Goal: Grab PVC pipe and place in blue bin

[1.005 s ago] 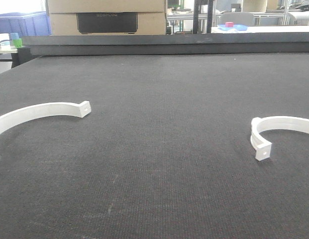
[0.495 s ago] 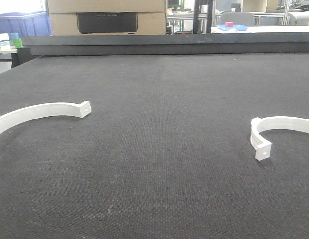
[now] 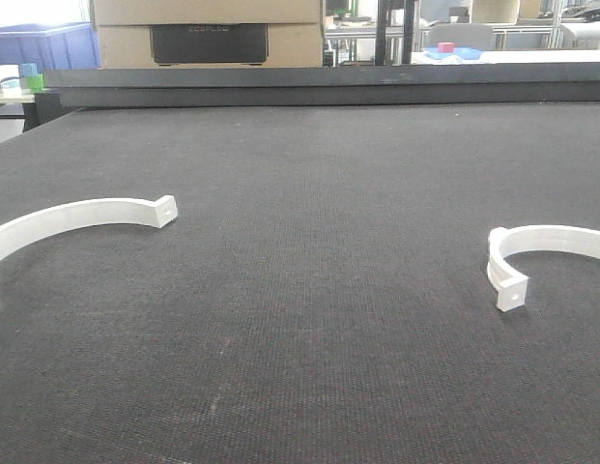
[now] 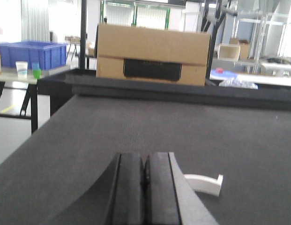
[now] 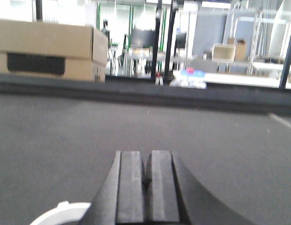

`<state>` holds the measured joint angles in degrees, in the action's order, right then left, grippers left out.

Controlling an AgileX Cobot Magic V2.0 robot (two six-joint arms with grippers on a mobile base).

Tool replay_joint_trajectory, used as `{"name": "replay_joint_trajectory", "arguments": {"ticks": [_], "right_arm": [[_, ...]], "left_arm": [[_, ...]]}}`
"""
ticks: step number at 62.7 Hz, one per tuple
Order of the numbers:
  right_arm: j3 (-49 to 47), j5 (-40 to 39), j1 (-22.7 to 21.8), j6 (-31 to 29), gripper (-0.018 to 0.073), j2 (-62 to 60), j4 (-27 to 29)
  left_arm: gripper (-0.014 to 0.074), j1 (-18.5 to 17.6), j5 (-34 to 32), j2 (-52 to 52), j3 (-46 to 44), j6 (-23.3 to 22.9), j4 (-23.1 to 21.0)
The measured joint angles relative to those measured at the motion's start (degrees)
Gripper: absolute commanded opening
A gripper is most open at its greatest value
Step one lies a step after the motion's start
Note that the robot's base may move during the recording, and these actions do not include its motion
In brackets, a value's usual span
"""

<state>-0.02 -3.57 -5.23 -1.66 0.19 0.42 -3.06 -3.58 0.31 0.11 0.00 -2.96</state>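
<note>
Two white curved PVC pieces lie on the dark mat. One (image 3: 82, 217) is at the left, the other (image 3: 531, 251) at the right. The left piece's end also shows in the left wrist view (image 4: 204, 183), just right of my left gripper (image 4: 145, 161), which is shut and empty. The right piece's end shows in the right wrist view (image 5: 61, 213), at the lower left of my right gripper (image 5: 146, 159), which is shut and empty. A blue bin (image 3: 43, 46) stands beyond the table's far left corner; it also shows in the left wrist view (image 4: 30, 52). Neither gripper shows in the front view.
A cardboard box (image 3: 208, 34) stands behind the table's raised far edge (image 3: 328, 82). Small cups (image 3: 19, 77) sit on a side table at far left. Shelving and benches (image 3: 473, 39) fill the background.
</note>
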Motion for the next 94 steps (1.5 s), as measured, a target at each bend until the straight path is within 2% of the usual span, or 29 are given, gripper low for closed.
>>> {"name": "replay_joint_trajectory", "arguments": {"ticks": [6,13,29,42,53,67,82,94], "right_arm": [[-0.67,-1.74,0.00,0.00,-0.0169,-0.10,0.00],[-4.66,-1.64,0.00,0.00,-0.0169,-0.09,0.00],[-17.11,-0.17,0.00,0.00,-0.0169,1.04,0.00],[-30.73,12.57,0.00,0.00,-0.0169,9.09,0.00],[-38.34,24.56,0.00,0.00,-0.0169,18.21,0.00],[-40.39,37.33,0.00,0.00,-0.0169,32.98,0.00],[-40.39,40.21,0.00,0.00,-0.0169,46.22,0.22],[-40.39,40.34,0.13,0.00,-0.0169,51.80,4.81]], "left_arm": [[-0.0111,0.00,-2.23,0.00,0.00,0.00,0.00],[-0.0111,0.00,-0.86,-0.09,-2.66,0.00,0.00],[-0.0111,0.00,9.90,3.03,-19.03,0.00,4.39],[-0.0111,0.00,22.74,14.52,-34.88,0.00,4.84],[-0.0111,0.00,31.14,25.32,-45.39,0.00,1.81],[-0.0111,0.00,44.31,41.23,-54.29,0.00,-1.38],[-0.0111,0.00,48.45,53.82,-54.76,0.00,-5.70],[-0.0111,0.00,49.33,59.50,-54.76,0.00,-7.71]]}}
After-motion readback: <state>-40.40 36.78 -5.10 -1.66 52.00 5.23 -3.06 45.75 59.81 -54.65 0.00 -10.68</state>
